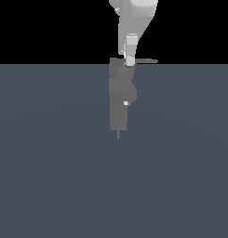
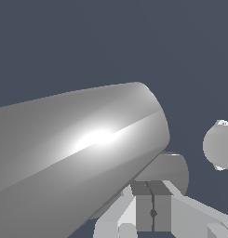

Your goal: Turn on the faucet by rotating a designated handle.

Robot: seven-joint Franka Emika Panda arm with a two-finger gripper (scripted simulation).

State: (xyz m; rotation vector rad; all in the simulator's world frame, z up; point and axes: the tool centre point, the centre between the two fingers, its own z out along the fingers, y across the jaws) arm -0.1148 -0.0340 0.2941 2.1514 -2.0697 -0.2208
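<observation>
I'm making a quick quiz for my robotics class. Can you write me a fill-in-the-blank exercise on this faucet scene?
1. In the exterior view, the handle sticks out from the faucet's top toward the view's ____.
2. The gripper comes at the faucet from ____.
3. The small spot on the faucet's bulge is coloured ____.
4. The faucet stands ____ on the blue-grey floor.

Missing words: right; above; white; upright
</observation>
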